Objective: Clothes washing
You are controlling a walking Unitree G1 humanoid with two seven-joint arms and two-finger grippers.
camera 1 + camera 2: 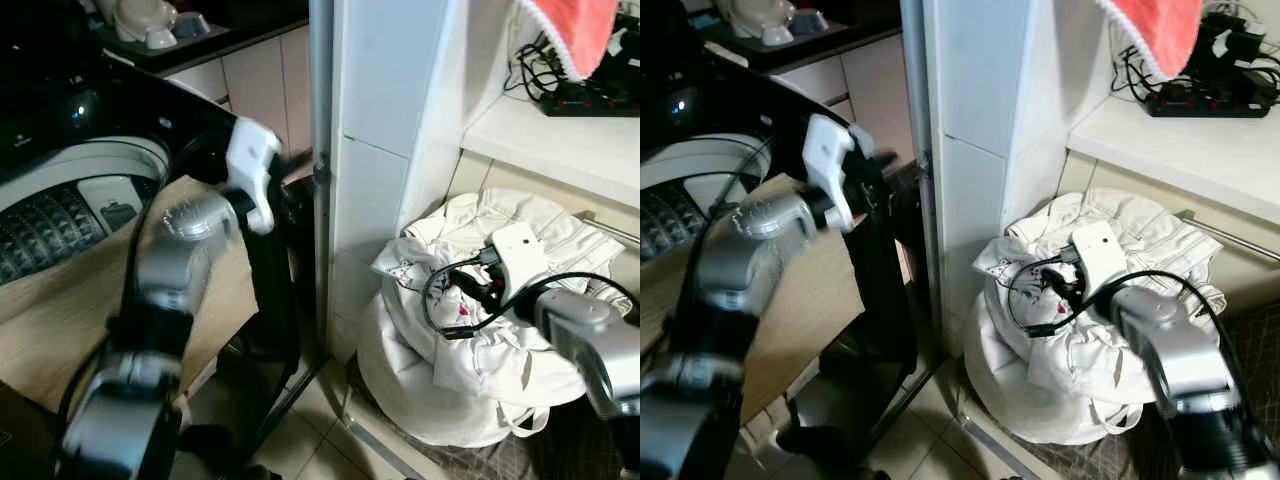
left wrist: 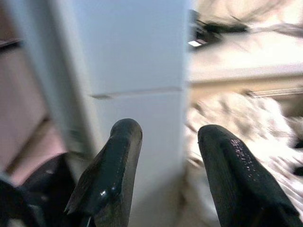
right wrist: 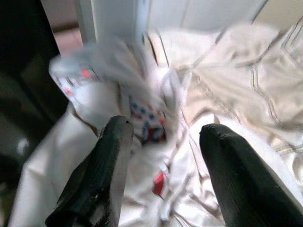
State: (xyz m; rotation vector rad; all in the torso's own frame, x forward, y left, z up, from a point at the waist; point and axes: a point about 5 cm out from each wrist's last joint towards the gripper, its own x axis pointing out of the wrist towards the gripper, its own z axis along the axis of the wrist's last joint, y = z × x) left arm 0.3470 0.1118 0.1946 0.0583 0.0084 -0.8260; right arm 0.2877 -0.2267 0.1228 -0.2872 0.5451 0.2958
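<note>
Right gripper (image 3: 161, 156): two long black fingers spread wide, nothing between them, hovering just over the heap of crumpled white laundry with small red-and-blue print (image 1: 470, 330). The heap sits in a white rounded basket (image 1: 420, 410) on the floor, beside the white tiled pillar (image 1: 375, 150) and under the white shelf edge (image 1: 545, 150).

Left gripper (image 2: 163, 175): fingers also well apart, empty, raised near the pillar's corner, beside the black top-loading washing machine with grey drum rim (image 1: 75, 200).

Risks, as judgement: a shallow pinch would catch only a top fold, so the garment could slip or drag neighbours over the basket rim onto the floor. The black cable looped off the right wrist (image 1: 450, 300) lies close over the cloth and might snag it. The left arm is close to the pillar; a swing could clip it. The wrist views are blurred, so aim is uncertain.

Room: tight laundry nook, tiled floor, a beige wood-look board (image 1: 100, 300) across the machine front. A coral-red towel (image 1: 580, 30) hangs above the shelf, with a black power strip and tangled cords (image 1: 590, 95) on it.
</note>
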